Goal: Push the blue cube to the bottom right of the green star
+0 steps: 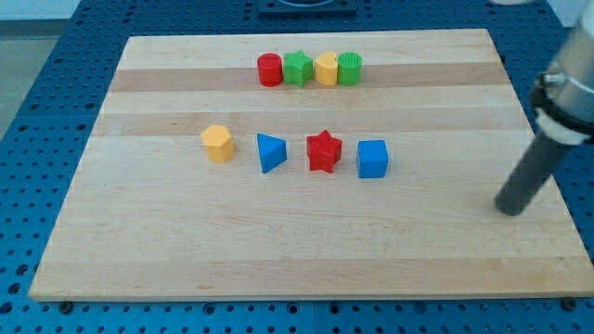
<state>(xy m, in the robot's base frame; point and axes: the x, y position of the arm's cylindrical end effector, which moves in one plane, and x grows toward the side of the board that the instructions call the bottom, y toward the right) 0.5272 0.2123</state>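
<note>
On the wooden bench (pixel 167 250), the leftmost block is a yellow hexagonal block (pixel 217 144), sitting alone in the middle row. Just to its right, apart from it, is a blue triangular block (pixel 270 152). Above these, near the view's top, a tight row of four runs rightward: a red cylinder (pixel 269 70), the green star (pixel 297 68), a yellow block (pixel 326 69) whose shape I cannot quite make out, perhaps a rounded cylinder, and a green cylinder (pixel 350 69). These four touch or nearly touch one another.

Back in the middle row, a red star (pixel 324 151) lies right of the blue triangular block, and the blue cube (pixel 372 159) sits just beside the red star on its right. The blue cube is below and to the right of the green star, well apart from it.

Farthest right, my tip (pixel 510 210) rests near the bench's right edge, well apart from the blue cube and slightly lower in the view. There are no fingers on this rod, so nothing is grasped.
</note>
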